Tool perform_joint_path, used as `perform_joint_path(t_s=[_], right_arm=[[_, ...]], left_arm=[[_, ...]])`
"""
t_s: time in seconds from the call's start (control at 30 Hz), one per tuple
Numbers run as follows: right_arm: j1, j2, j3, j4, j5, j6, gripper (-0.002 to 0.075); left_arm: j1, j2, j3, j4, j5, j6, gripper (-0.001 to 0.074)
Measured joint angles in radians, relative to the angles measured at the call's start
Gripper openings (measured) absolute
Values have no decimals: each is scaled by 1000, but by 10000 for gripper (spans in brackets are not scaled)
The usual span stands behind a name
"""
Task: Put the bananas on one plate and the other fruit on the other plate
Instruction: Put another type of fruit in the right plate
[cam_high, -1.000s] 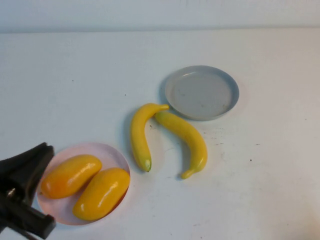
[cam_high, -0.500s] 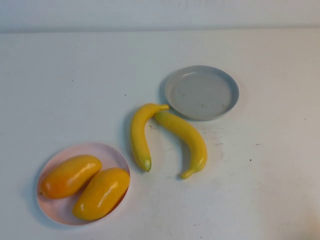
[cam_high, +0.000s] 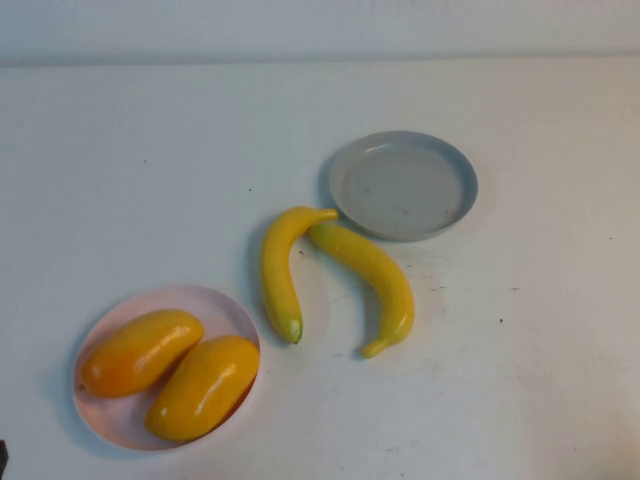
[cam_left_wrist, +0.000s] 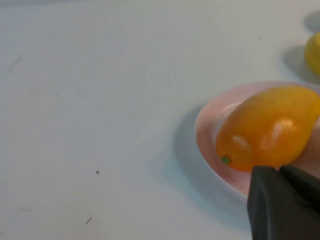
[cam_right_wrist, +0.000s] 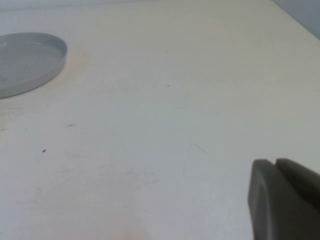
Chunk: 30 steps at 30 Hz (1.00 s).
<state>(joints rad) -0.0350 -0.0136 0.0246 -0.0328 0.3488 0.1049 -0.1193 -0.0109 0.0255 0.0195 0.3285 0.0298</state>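
So far only half the sorting is done: both mangoes (cam_high: 168, 372) lie side by side on the pink plate (cam_high: 228, 308) at the near left, while the two bananas (cam_high: 335, 275) rest on the bare table (cam_high: 150, 180), one's stem end meeting the other's tip just beside the empty grey plate (cam_high: 404, 185). The left gripper (cam_left_wrist: 282, 202) is clenched on nothing, pulled back low near the pink plate's outer edge. The right gripper (cam_right_wrist: 282, 200) is likewise closed and empty, over bare table well to the side of the grey plate. Next step, as I judge it, is a banana pickup, probably by the right arm since it sits nearer. Open the jaws first, come down across the thick middle of the banana nearer that arm, and grip crosswise. Each banana looks longer than the plate is wide, so centre it to stop it tipping off the rim.
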Motion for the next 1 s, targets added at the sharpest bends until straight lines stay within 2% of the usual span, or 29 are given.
perform_joint_path(t_s=[0.1,1.0], right_arm=[[0,0,0,0,0,0,-17],[0,0,0,0,0,0,-17]], left_arm=[[0,0,0,6,45,0,-4],[0,0,0,18,47,0,-4]])
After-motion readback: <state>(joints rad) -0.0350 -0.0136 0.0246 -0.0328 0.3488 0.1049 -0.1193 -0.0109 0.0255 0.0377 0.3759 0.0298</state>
